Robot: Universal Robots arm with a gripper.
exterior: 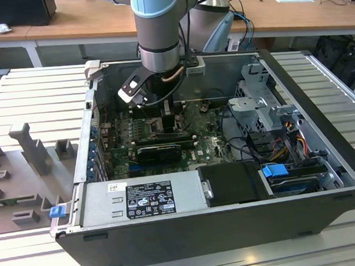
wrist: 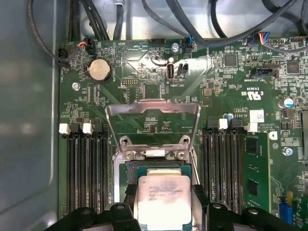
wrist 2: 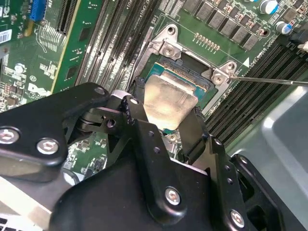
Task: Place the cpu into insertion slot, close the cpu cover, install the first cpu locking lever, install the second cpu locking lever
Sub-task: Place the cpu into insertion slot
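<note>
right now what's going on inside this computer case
A robot arm is working inside the open computer case. Its end effector grips the cpu by two opposite edges, right at the insertion slot; whether the chip is fully seated is unclear. The cpu cover is flipped open, not yet closed.

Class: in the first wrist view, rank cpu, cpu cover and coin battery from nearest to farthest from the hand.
1. cpu, held in the hand.
2. cpu cover, raised open just beyond the cpu.
3. coin battery, past the cover.
</note>
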